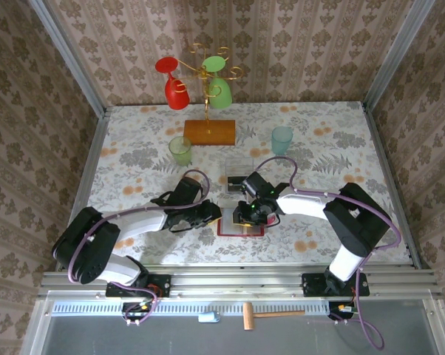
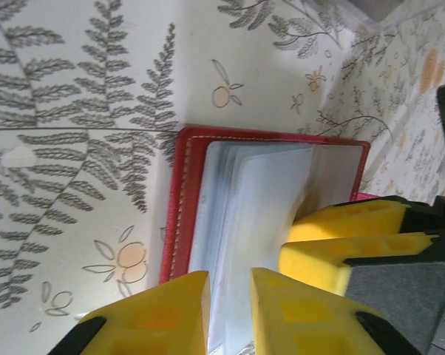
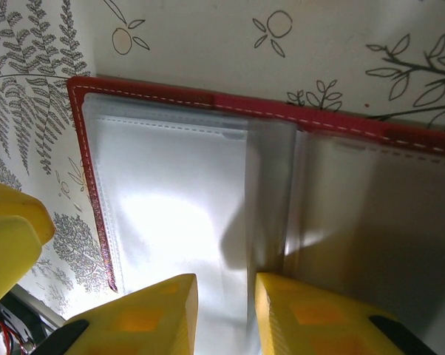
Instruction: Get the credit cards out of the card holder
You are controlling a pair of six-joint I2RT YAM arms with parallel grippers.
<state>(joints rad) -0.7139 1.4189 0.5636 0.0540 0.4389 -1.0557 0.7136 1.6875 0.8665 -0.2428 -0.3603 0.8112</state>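
One red card holder (image 3: pixel 82 148) lies open and flat on the floral table (image 1: pixel 134 155), at the near middle between the two arms, with its clear sleeves (image 2: pixel 259 200) fanned like pages. How many credit cards sit inside cannot be counted, because glare whitens the pockets and no card edge stands out. The cards should be light, stiff and slick, so a pinch on a short edge at a pocket mouth looks like the best hold. The sleeves are soft and floppy and need pinning, or the light holder will likely lift with the card. Two grippers work it. The left gripper (image 2: pixel 230 314) is at the holder's left side, jaws a little apart, with nothing in the gap. The right gripper (image 3: pixel 226 314) sits by the fold with a narrow gap, and whether it pinches a leaf cannot be told.
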